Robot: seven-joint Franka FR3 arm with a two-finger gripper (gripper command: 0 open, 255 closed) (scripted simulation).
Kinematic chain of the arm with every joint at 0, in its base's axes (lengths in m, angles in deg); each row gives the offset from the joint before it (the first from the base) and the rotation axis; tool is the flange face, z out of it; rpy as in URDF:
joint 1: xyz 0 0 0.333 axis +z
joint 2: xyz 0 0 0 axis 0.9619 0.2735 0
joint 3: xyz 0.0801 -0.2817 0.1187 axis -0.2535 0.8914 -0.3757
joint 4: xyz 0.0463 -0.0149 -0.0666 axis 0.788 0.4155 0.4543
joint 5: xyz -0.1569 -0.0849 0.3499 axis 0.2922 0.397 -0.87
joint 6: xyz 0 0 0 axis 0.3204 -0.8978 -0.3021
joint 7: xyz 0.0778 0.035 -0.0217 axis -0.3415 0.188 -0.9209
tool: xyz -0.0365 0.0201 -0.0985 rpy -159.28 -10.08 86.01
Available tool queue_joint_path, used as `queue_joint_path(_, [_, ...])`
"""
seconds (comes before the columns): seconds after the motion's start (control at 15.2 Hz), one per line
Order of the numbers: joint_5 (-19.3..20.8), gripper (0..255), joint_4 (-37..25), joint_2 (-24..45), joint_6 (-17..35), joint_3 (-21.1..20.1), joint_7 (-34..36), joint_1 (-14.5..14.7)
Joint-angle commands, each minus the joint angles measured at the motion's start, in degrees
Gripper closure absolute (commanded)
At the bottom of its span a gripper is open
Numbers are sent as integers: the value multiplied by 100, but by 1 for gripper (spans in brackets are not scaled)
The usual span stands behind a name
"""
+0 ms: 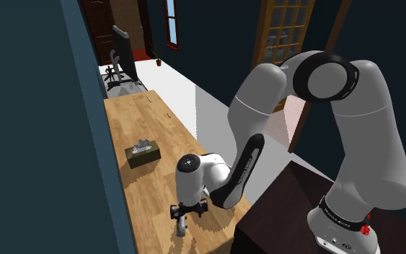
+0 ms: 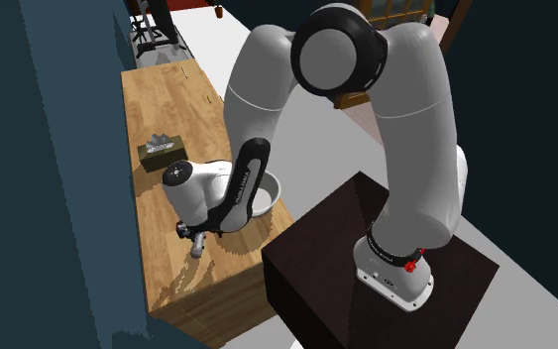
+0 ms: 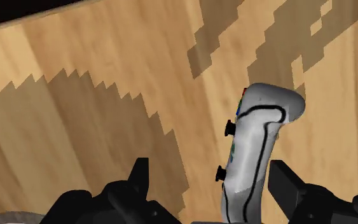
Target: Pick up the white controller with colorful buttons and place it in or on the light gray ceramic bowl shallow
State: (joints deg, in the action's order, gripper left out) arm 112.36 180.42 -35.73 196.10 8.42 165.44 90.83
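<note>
white controller [image 3: 260,140] lying on the wooden bench [image 1: 143,123], between the gripper's spread fingers

the gripper [image 3: 210,167] is released, low over the controller, which sits nearer one finger. the light grey bowl [image 2: 270,188] stands just beside it, partly behind the arm; a tissue box [image 1: 142,153] lies farther along the bench.

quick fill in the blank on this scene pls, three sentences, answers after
1. The white controller lies on its edge on the wooden ____.
2. The gripper has its fingers ____, one on each side of the controller.
3. In the second exterior view the pale bowl is partly hidden behind the robot's ____.
Missing words: table; open; arm.
</note>
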Motion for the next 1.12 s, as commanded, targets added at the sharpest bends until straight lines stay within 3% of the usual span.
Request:
queue_joint_path(0.0, [-383,0,-77,104,142,154,873,59])
queue_joint_path(0.4, [-165,0,-303,564,418,505,1050,347])
queue_joint_path(0.92, [-361,0,-305,578,497,672,919,528])
queue_joint_path(0.99, [-414,255,-412,597,388,607,904,532])
queue_joint_path(1.06, [-395,255,-362,593,437,620,842,452])
